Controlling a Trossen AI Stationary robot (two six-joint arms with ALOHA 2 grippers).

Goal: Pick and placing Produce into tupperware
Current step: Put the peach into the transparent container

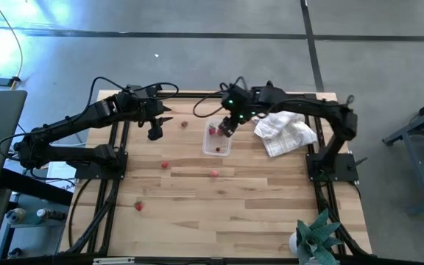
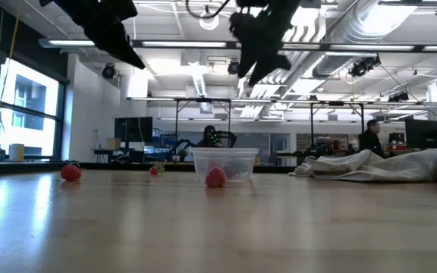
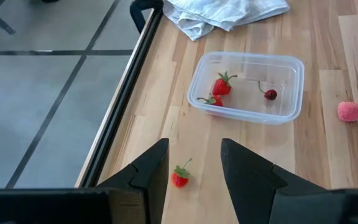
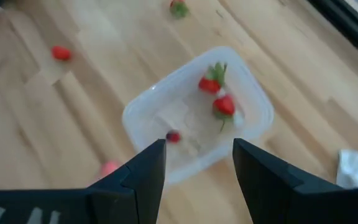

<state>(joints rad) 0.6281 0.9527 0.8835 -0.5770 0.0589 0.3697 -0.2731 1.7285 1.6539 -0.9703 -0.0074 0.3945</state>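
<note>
The clear tupperware tub (image 1: 217, 141) stands on the wooden table, holding two red strawberries (image 4: 209, 83) and one dark cherry (image 4: 173, 137); it also shows in the left wrist view (image 3: 247, 87). My right gripper (image 1: 227, 126) hangs open and empty above the tub's far end, fingers pointing down (image 4: 197, 165). My left gripper (image 1: 155, 131) is open and empty, raised left of the tub. In its wrist view (image 3: 194, 168) a loose strawberry (image 3: 179, 177) lies on the table below, between the fingers. More red pieces lie on the table (image 1: 165, 165), (image 1: 213, 174), (image 1: 138, 207).
A white crumpled cloth (image 1: 285, 132) lies right of the tub. A small plant (image 1: 315, 235) stands at the near right corner. The dark frame rail (image 3: 126, 87) runs along the table's far edge. In the low view one piece (image 2: 215, 177) lies just before the tub.
</note>
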